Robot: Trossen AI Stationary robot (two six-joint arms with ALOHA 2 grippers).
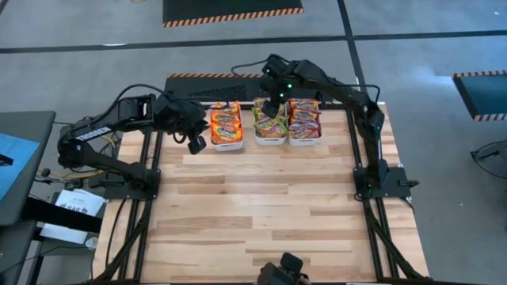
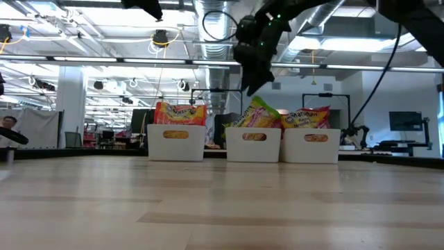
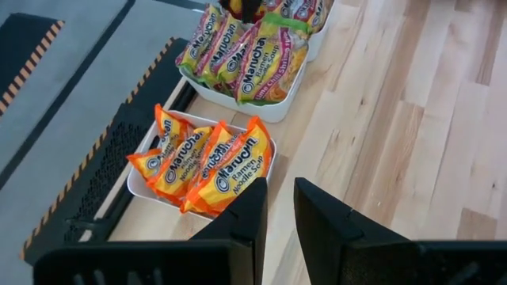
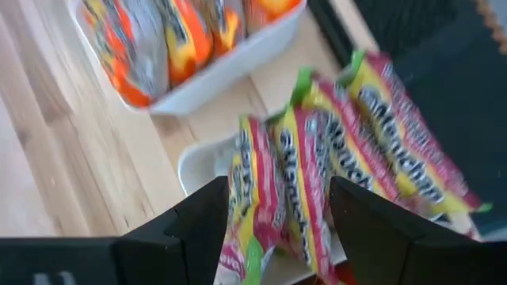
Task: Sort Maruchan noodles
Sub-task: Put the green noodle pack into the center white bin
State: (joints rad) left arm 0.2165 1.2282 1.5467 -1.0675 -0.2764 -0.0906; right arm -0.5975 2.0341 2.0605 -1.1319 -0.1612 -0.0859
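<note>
Wooden table (image 1: 261,206): right arm's fingers (image 1: 272,107) spread above green noodles (image 1: 269,127).

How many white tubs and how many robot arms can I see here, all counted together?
White bins, each holding noodle packets: 3
Robot arms, left and right: 2
Total: 5
</note>
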